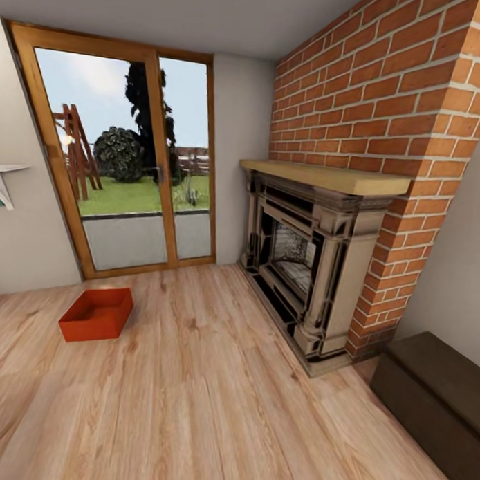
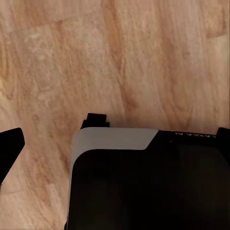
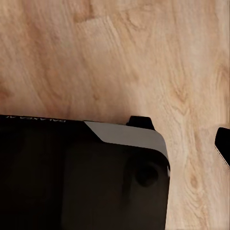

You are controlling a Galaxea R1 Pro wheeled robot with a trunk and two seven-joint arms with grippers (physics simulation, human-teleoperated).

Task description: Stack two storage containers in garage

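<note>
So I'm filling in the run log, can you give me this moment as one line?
room: living room | in view: one storage container on wood-plank floor near glass doors | fireplace at right | grippers: state unclear | container not yet picked up

The dark brown box-like bench (image 1: 435, 392) by the brick chimney is cut off by the head view's right and lower edges. A white wall shelf (image 1: 3, 180) runs off the left edge. In both wrist views a black and grey robot body panel (image 2: 143, 182) hides much of the light wood-plank flooring (image 2: 120, 57), and the jaws' state cannot be told.
</note>
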